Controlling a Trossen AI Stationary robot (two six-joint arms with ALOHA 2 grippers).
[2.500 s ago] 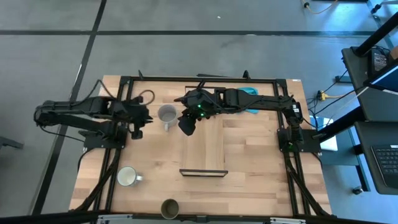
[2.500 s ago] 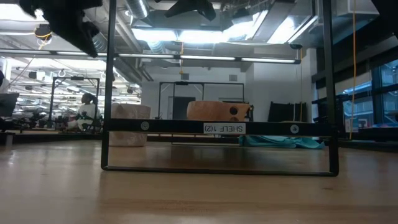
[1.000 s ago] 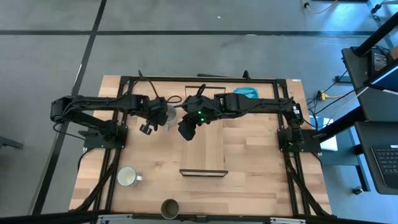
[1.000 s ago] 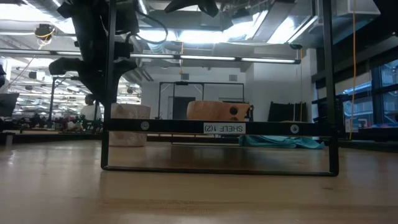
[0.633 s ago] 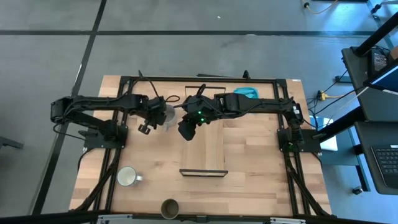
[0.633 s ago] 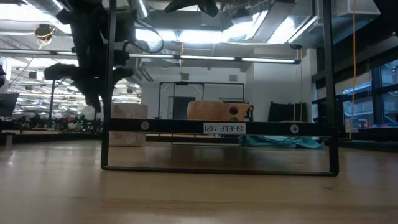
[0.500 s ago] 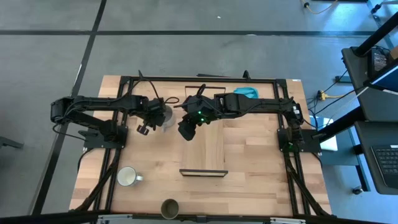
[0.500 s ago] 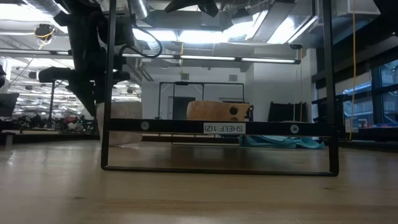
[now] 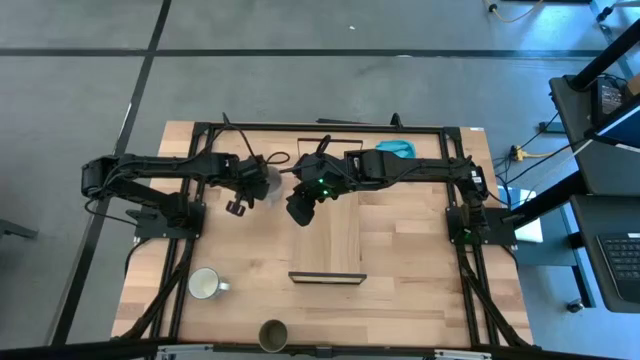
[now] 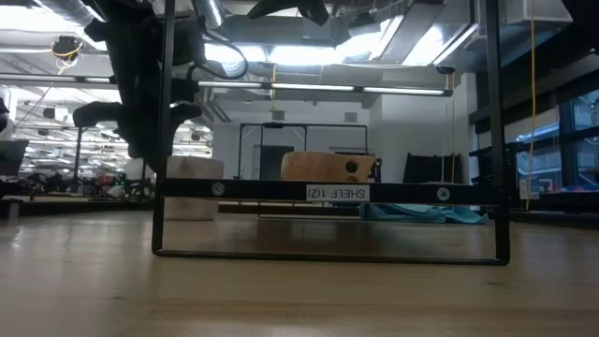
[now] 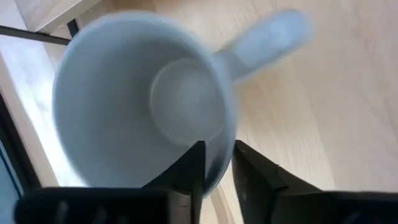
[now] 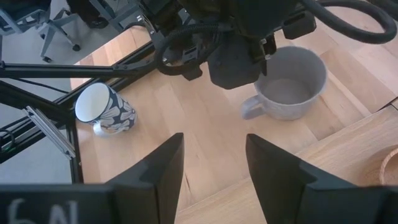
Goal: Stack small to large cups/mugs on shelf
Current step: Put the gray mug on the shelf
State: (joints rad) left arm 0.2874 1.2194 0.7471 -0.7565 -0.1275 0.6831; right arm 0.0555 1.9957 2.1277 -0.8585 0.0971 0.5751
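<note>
Pinching the grey mug [image 11: 143,112] rim (handle sticking out), left tool [image 11: 214,171] narrow, right tool [image 12: 211,162] wide

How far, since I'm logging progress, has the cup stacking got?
Done: only the wooden cup stands on the shelf. In hand: the left hand grips the rim of the grey mug, which sits on the table beside the shelf; the right hand hovers open nearby. Left: the pale mug and olive cup sit untouched on the table.
</note>
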